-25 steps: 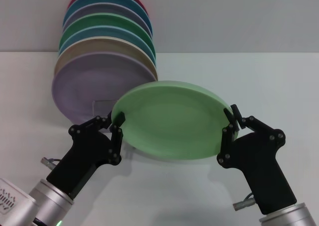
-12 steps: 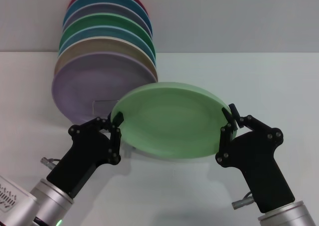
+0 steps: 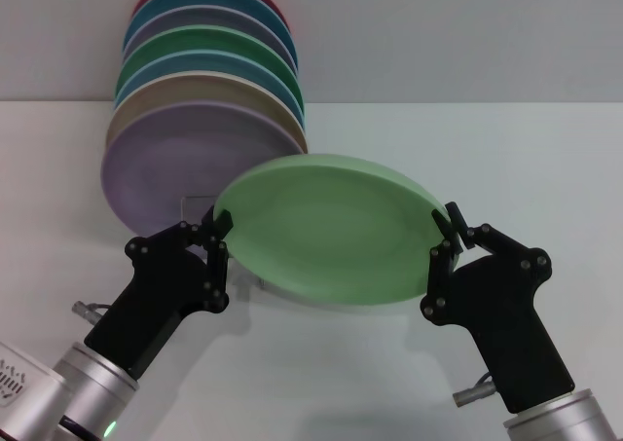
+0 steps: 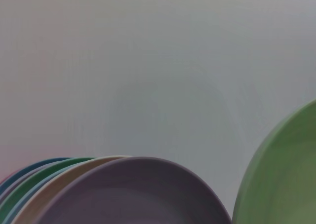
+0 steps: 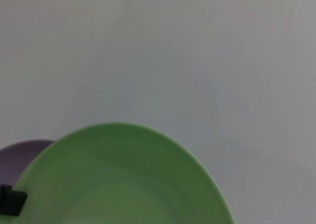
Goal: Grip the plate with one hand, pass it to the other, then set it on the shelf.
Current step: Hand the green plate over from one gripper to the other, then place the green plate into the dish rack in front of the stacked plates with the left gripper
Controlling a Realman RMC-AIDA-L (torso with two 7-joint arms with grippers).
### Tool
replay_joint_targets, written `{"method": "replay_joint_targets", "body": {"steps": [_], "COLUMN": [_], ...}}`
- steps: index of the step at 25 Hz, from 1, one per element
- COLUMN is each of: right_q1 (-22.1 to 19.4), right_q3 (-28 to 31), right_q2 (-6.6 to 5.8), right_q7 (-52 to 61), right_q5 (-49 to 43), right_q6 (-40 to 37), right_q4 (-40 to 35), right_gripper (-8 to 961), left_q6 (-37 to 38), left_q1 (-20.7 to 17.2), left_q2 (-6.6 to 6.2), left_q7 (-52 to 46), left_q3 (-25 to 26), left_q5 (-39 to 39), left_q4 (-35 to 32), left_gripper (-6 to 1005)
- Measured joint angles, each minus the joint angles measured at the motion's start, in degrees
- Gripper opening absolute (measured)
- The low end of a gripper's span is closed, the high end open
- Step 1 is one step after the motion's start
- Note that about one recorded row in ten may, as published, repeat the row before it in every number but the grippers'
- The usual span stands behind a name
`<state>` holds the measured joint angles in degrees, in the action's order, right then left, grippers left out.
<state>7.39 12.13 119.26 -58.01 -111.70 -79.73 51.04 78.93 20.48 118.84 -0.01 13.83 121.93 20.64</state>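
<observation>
Mint matte plate [image 3: 326,230] | being pinched at 9 o'clock rim by left gripper [image 3: 216,235], 3 o'clock by right gripper [image 3: 450,229] | handling stiff, light, likely slippery; gripping rim only

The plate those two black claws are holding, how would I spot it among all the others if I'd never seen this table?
Start at the row of coloured plates standing on edge at the back left of the white table. In front of it, the left gripper and right gripper hold the plate by opposite rims. It alone is pale mint green, tilted and lifted.
</observation>
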Motion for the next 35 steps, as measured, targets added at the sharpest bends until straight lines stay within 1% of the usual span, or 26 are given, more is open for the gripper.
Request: {"method": "replay_joint_targets", "body": {"steps": [10,12,15,17,20,22,25,27,29,30,32,35], "right_q1": [0.98,0.98,0.98,0.88,0.75,0.71,0.83,1.06,1.22,1.22,1.54,1.58], "right_q3": [-0.1,-0.05,-0.34,-1.24,-2.35,-4.43,-5.46,-5.88,-5.9,-5.9,-5.76,-5.47], "right_q2": [-0.09,-0.09,-0.12,-0.18,-0.25,-0.33,-0.34,-0.34,-0.27,-0.27,-0.08,0.01], "right_q7": [0.49,0.51,0.52,0.48,0.19,0.02,0.01,-0.05,-0.07,-0.07,-0.09,-0.08], "right_q5": [0.09,0.09,-0.16,-0.48,-0.58,-0.66,-0.67,-0.51,-0.31,-0.31,-0.21,-0.14], "right_q6": [0.13,-0.03,-0.73,-2.16,-3.77,-7.0,-8.09,-7.79,-7.48,-7.48,-6.77,-6.08], "right_q4": [-0.25,-0.01,0.23,0.64,0.79,0.8,0.79,0.23,-0.32,-0.32,-1.5,-2.26], "right_gripper": [170,173,284,358,365,365,365,366,366,366,366,366], "left_q6": [0.07,0.27,0.41,0.79,1.42,2.44,4.2,6.17,10.32,10.32,13.69,14.93], "left_q1": [0.08,0.11,-0.07,-0.54,-0.89,-1.56,-2.2,-2.66,-3.71,-3.71,-4.36,-4.44], "left_q2": [-0.02,-0.01,-0.01,-0.09,-0.14,-0.23,-0.29,-0.37,-0.53,-0.53,-0.61,-0.55], "left_q7": [0.16,0.18,0.18,0.18,0.18,0.18,-0.02,-0.31,-0.46,-0.46,-0.44,-0.19], "left_q3": [1.02,1.88,2.87,4.54,5.49,6.68,7.67,8.04,8.28,8.28,9.55,10.62], "left_q5": [-0.09,-0.11,-0.11,-0.06,-0.08,-0.13,-0.1,-0.06,-0.12,-0.12,-0.08,-0.04], "left_q4": [-0.01,0.01,0.05,0.3,0.35,0.44,0.29,0.11,0.02,0.02,-0.48,-1.31], "left_gripper": [33,32,31,31,32,32,31,31,31,31,31,31]}}
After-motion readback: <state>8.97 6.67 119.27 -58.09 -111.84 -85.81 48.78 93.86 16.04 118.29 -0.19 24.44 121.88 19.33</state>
